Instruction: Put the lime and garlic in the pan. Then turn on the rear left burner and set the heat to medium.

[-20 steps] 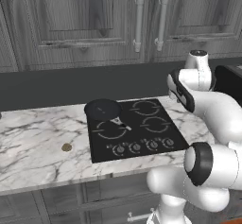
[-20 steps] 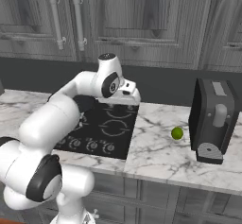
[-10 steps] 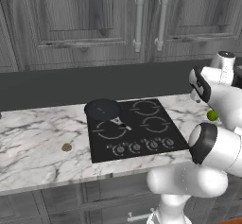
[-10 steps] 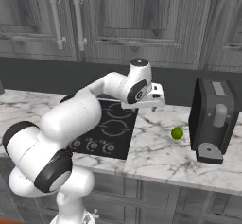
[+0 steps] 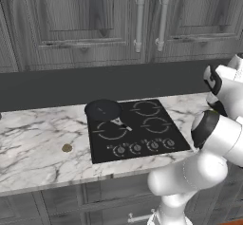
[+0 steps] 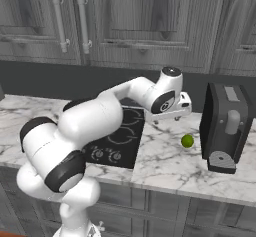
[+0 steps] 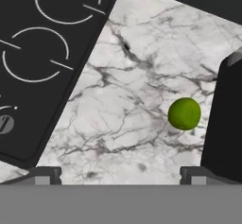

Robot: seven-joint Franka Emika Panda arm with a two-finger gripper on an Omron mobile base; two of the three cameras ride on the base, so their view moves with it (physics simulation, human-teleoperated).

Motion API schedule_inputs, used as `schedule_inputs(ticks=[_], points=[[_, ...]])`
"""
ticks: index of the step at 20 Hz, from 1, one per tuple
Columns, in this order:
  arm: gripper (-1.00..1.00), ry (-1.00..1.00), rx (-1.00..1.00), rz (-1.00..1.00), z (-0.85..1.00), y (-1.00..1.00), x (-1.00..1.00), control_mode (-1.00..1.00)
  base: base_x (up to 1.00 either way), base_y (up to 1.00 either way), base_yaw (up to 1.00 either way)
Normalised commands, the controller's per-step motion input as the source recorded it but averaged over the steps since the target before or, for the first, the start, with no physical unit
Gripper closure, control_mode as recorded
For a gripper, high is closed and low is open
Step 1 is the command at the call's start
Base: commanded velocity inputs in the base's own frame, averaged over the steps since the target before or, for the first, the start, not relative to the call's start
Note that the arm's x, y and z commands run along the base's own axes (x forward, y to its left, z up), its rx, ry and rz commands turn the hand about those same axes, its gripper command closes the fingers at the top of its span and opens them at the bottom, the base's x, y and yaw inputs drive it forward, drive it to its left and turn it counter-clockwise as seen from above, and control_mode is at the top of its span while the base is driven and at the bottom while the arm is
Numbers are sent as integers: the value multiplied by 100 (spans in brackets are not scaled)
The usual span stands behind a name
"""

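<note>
Gripper point(image 7: 121, 175) hovering wide apart and empty above the marble desk point(image 7: 127, 105)
Lime point(image 6: 187, 141) sits beside the coffee machine point(image 6: 226, 126); the left camera alone shows pan point(image 5: 103, 109) and garlic point(image 5: 67, 148)

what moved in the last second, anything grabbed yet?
The arm swung right, from over the cooktop to the bare marble beside it, carrying the pincer toward the lime. Nothing grabbed or released: the pincer is open and empty in the hand view. The lime, pan and garlic stayed put.
</note>
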Motion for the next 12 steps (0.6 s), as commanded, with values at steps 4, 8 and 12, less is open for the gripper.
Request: schedule_inputs(ticks=[4,8,12], points=[[-100,0,0,4,-11,-5,8,-100,0,0,0],[-100,5,0,0,-21,0,3,-100,0,0,0],[-100,17,-8,0,0,0,8,-100,0,0,0]])
